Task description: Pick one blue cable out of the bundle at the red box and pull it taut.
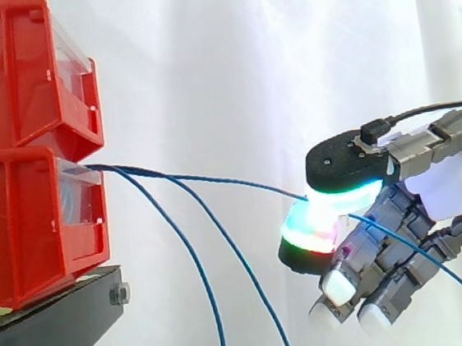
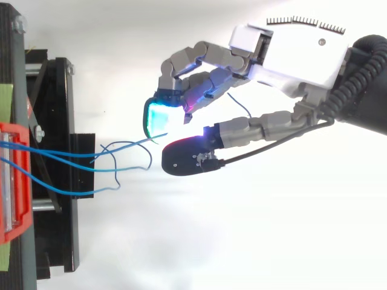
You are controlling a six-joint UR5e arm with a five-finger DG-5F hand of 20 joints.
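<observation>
Labels, if the clear bin fronts carry any, are beyond our reading. We see the hand pinching one blue cable between glowing fingertips, well apart from the lower red bin it leaves; the run is nearly straight. Its tail hangs past the palm. Two other blue cables droop beside the black stand edge. Open air before the white curtain separates bin and hand.

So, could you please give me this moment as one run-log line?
hand: shut on blue cable | blue cable: nearly straight from lower red box to hand | other cables: hanging slack
</observation>
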